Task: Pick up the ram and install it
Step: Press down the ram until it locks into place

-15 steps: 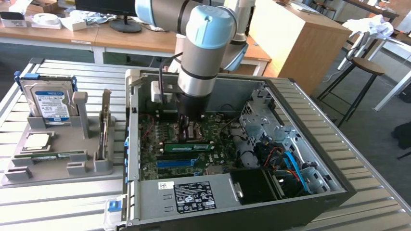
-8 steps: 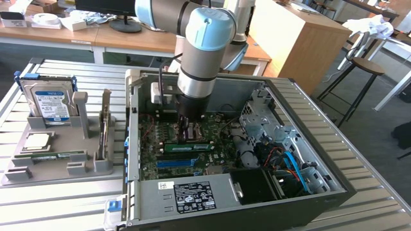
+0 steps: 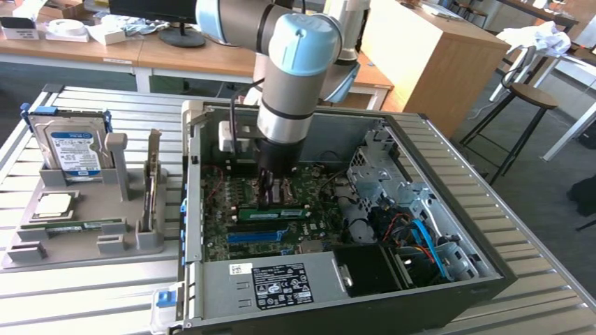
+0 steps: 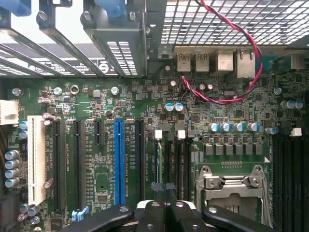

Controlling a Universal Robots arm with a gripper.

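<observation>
Metal desk [image 3: 521, 307]: slatted top carried the open computer case [image 3: 447, 279] and, at the exterior view's left, a grey holder tray [image 3: 84, 244].
Motherboard [image 4: 96, 159]: green, dense with capacitors; a slip of the tool could have scraped them.
Ram [image 3: 272, 211]: green stick lay across the memory slots, directly under the tool; whether it was fully seated I could not tell. Pressed crooked, it might have jammed or bent its slot.
Second stick [image 3: 72, 226]: lay flat in the tray.
Tool [image 4: 164, 209]: fingers closed together, empty, hovering at the ram.
</observation>
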